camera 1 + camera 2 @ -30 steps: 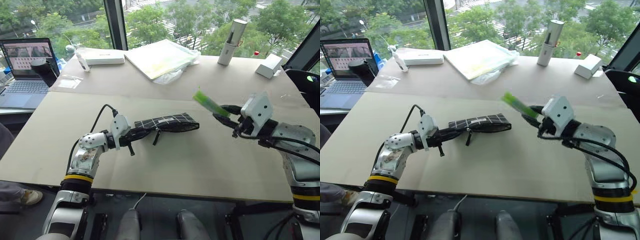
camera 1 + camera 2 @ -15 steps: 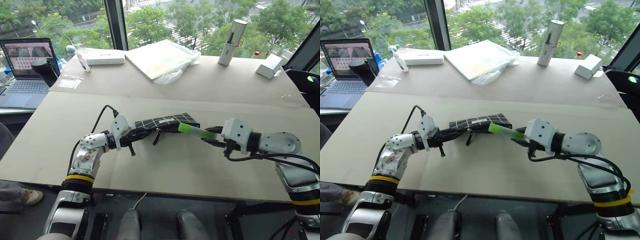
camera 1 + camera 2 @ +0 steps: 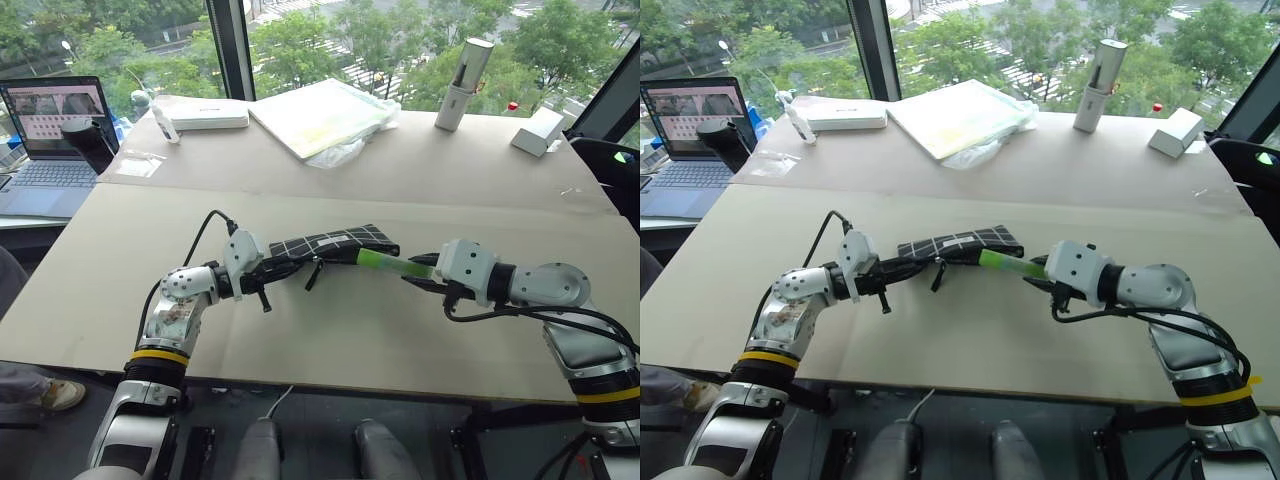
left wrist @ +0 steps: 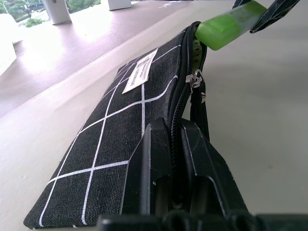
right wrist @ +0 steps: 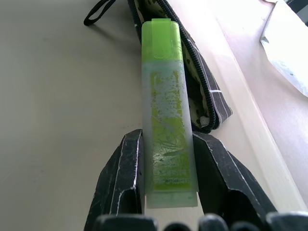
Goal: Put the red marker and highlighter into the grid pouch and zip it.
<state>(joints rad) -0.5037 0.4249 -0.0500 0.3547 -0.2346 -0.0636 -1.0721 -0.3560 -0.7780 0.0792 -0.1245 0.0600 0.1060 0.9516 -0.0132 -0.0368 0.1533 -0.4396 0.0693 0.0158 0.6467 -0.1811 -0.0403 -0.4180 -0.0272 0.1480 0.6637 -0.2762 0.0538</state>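
Left gripper [image 4: 175, 144] clamped tight on near end of grid pouch [image 3: 330, 243], holding it edge-up on table [image 3: 330, 340] w/ zip open along top. Small white label [image 4: 140, 71] on pouch side, print too small to read. Black pull strap [image 3: 314, 274] hung below pouch. Highlighter [image 3: 385, 263] at pouch's right end, bright green cap at or just inside mouth. Right gripper [image 5: 166, 163] just right of pouch, fingers narrow, pinched on highlighter's pale body.
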